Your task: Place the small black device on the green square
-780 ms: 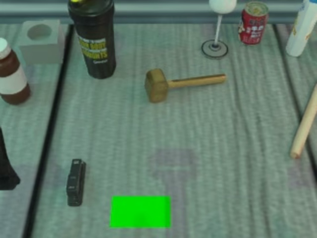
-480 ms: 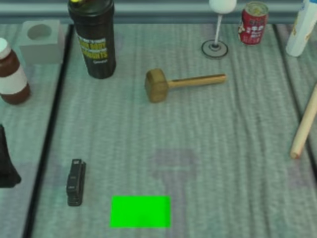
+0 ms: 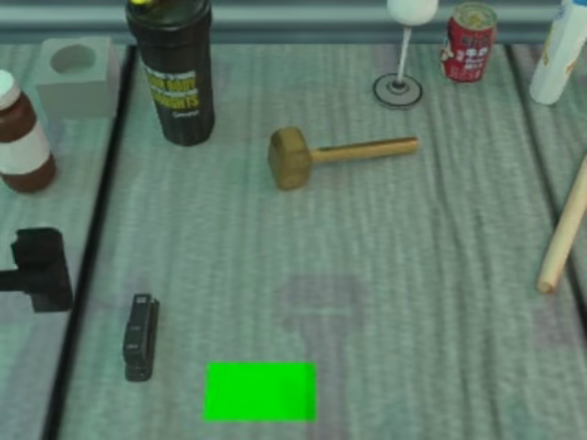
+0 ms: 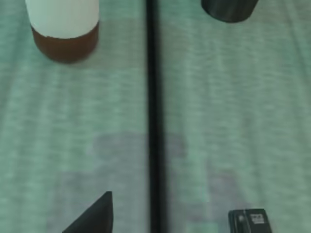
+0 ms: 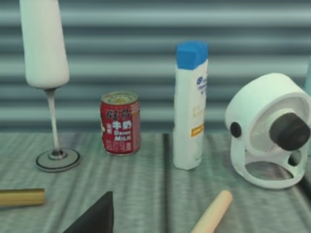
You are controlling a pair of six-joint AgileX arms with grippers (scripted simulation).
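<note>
The small black device [image 3: 140,336] lies lengthwise on the cloth at the front left; its end also shows in the left wrist view [image 4: 249,221]. The green square [image 3: 260,391] is flat on the table just to its right, near the front edge, and apart from it. My left gripper [image 3: 41,269] hovers left of the black seam [image 3: 92,247], behind and to the left of the device; only one dark finger [image 4: 95,218] shows in its wrist view. My right arm is outside the top view; a single finger [image 5: 97,216] shows in its wrist view.
A tall black shaker bottle [image 3: 171,69] and a wooden hammer [image 3: 312,154] stand behind. A brown bottle [image 3: 20,137] and grey block [image 3: 75,73] are back left. A wine glass [image 3: 401,55], red can [image 3: 470,41], white bottle [image 3: 559,55], rolling pin [image 3: 567,229] and white fan [image 5: 269,131] are on the right.
My left gripper has swung in from the left edge, moving right and towards the back, and has turned. The device and green square have not moved.
</note>
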